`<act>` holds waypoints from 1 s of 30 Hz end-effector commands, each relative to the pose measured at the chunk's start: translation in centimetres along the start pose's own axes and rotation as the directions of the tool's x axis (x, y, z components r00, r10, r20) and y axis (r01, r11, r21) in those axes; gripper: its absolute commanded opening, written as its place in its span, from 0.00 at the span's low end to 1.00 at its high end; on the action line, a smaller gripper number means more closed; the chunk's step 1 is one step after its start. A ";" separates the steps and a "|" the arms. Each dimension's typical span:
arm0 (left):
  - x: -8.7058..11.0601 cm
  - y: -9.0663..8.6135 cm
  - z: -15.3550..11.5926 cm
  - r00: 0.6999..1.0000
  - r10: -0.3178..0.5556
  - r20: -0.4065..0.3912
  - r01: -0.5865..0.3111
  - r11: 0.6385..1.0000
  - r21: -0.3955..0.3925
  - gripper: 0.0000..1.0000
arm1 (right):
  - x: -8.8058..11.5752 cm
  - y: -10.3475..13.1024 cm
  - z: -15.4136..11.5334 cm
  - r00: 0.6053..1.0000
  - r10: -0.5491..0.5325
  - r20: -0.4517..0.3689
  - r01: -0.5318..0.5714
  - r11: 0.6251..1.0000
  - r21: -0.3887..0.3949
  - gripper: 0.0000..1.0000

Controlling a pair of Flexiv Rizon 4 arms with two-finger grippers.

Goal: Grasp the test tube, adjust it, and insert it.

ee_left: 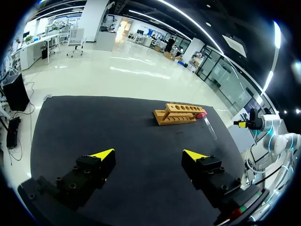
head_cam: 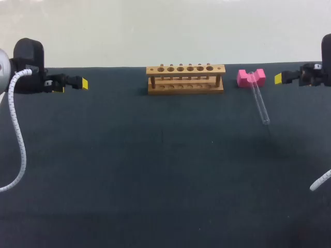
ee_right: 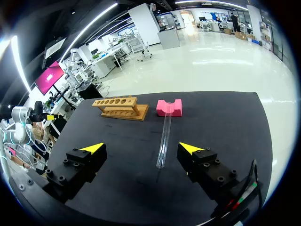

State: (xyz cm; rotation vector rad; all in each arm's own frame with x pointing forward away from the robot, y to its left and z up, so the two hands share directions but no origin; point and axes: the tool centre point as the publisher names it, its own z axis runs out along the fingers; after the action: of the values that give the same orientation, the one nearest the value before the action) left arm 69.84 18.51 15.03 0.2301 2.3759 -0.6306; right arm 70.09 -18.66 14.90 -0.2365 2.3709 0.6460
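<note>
Left arm (head_cam: 28,59) is hanging at the far left, its left gripper (ee_left: 148,153) pointing inward w/ fingers spread wide. Right arm (head_cam: 327,57) is mirroring it opp., right gripper (ee_right: 143,147) also gaping; both are prob. sitting level, hard to judge.

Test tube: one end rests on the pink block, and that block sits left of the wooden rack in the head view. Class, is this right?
No. The test tube does rest one end on the pink block, but the head view shows the block right of the wooden rack, not left.
</note>
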 end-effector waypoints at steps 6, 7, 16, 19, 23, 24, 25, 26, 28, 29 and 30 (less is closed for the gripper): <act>-0.2 -0.1 0.0 1.000 -0.001 -0.005 0.001 1.000 -0.003 1.00 | 0.0 0.1 0.0 1.000 0.001 0.000 -0.001 1.000 0.003 1.00; -0.2 -0.1 0.0 1.000 -0.001 -0.005 0.001 1.000 -0.003 1.00 | 0.0 0.1 0.0 1.000 0.001 0.000 -0.001 1.000 0.003 1.00; -0.2 -0.1 0.0 1.000 -0.001 -0.005 0.001 1.000 -0.003 1.00 | 0.0 0.1 0.0 1.000 0.001 0.000 -0.001 1.000 0.003 1.00; -0.2 -0.1 0.0 1.000 -0.001 -0.005 0.001 1.000 -0.003 1.00 | 0.0 0.1 0.0 1.000 0.001 0.000 -0.001 1.000 0.003 1.00; -0.2 -0.1 0.0 1.000 -0.001 -0.005 0.001 1.000 -0.003 1.00 | 0.0 0.1 0.0 1.000 0.001 0.000 -0.001 1.000 0.003 1.00; -0.2 -0.1 0.0 1.000 -0.001 -0.005 0.001 1.000 -0.003 1.00 | 0.0 0.1 0.0 1.000 0.001 0.000 -0.001 1.000 0.003 1.00; -0.2 -0.1 0.0 1.000 -0.001 -0.005 0.001 1.000 -0.003 1.00 | 0.0 0.1 0.0 1.000 0.001 0.000 -0.001 1.000 0.003 1.00; -0.2 -0.1 0.0 1.000 -0.001 -0.005 0.001 1.000 -0.003 1.00 | 0.0 0.1 0.0 1.000 0.001 0.000 -0.001 1.000 0.003 1.00; -0.6 -0.1 0.4 0.999 0.028 0.016 -0.028 0.998 0.050 1.00 | 0.0 0.1 0.0 1.000 0.001 0.000 -0.001 1.000 0.003 1.00; -0.8 -0.1 0.5 0.999 0.045 0.023 -0.046 0.997 0.065 1.00 | 0.0 0.1 0.0 1.000 0.001 0.000 -0.001 1.000 0.003 1.00; -1.1 -0.1 0.6 0.997 0.070 0.031 -0.073 0.994 0.083 1.00 | 0.0 0.1 0.0 1.000 0.001 0.000 -0.001 1.000 0.003 1.00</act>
State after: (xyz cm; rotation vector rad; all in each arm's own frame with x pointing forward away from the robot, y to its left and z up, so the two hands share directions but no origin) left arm 70.10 17.85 15.72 0.2866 2.3529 -0.6218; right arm 70.09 -18.65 14.90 -0.2367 2.3709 0.6460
